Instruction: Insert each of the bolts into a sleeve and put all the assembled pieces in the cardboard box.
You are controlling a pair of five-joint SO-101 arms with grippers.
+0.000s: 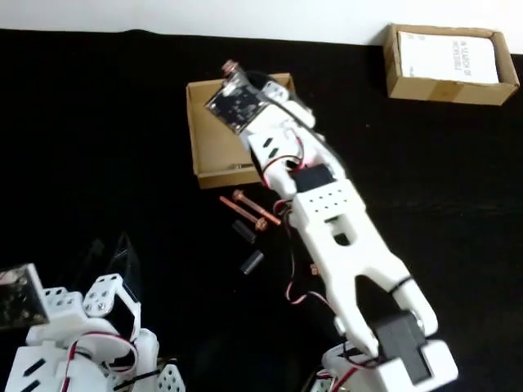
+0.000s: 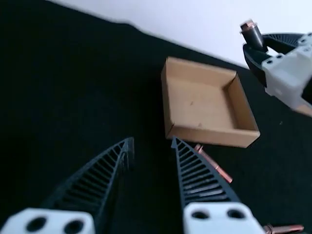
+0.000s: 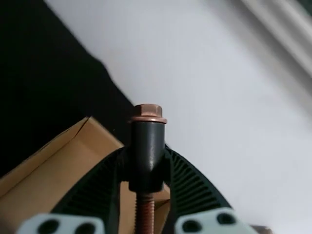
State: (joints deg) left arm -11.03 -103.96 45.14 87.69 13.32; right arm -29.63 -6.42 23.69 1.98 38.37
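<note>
My right gripper (image 3: 146, 163) is shut on a black sleeve (image 3: 146, 146) with a copper bolt (image 3: 147, 111) through it. In the high view the right gripper (image 1: 234, 77) holds this piece over the far edge of the open cardboard box (image 1: 206, 143). The left wrist view shows the same box (image 2: 195, 100) with the held piece (image 2: 251, 31) above its far corner. My left gripper (image 2: 152, 142) stands open with nothing in it, raised at the near left (image 1: 110, 243). Two loose bolts (image 1: 248, 209) lie just in front of the box. Two black sleeves (image 1: 243, 230) (image 1: 252, 261) lie a little nearer.
A second cardboard box (image 1: 396, 77) holding a white booklet (image 1: 449, 57) stands at the far right. The right arm (image 1: 343, 237) stretches diagonally across the table's middle. The black cloth ends at a white surface (image 1: 245, 16) along the far side.
</note>
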